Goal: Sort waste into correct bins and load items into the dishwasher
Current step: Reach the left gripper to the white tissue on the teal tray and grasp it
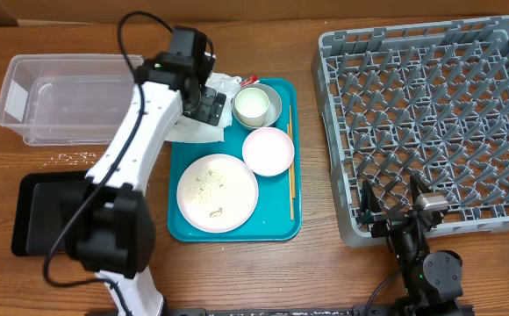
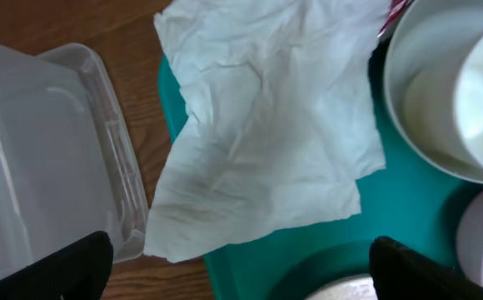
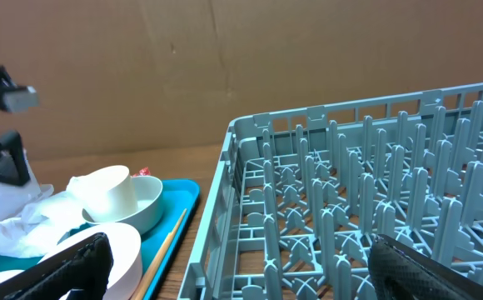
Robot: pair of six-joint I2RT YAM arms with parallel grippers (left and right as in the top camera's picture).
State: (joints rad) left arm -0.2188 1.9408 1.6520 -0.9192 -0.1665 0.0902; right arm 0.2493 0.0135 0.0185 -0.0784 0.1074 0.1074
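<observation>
My left gripper (image 1: 209, 101) is open and is moving well above the crumpled white napkin (image 1: 198, 132) at the teal tray's back left corner; in the left wrist view the napkin (image 2: 266, 125) fills the space ahead of the open fingers (image 2: 241, 279). A red-and-white wrapper (image 1: 256, 78) lies behind the metal bowl (image 1: 275, 104), which holds the white cup (image 1: 252, 106). The pink bowl (image 1: 268, 151) and the plate (image 1: 218, 191) with crumbs sit on the tray. The clear tub (image 1: 61, 96) and black tray (image 1: 39, 211) are at the left. My right gripper (image 1: 395, 206) is open at the dish rack's (image 1: 430, 114) front left corner.
The teal tray (image 1: 276, 230) carries the dishes and chopsticks (image 1: 290, 180) along its right side. Rice-like crumbs (image 1: 75, 158) lie on the wood between tub and black tray. The right wrist view shows the rack's wall (image 3: 250, 167), the cup (image 3: 112, 196) and cardboard behind.
</observation>
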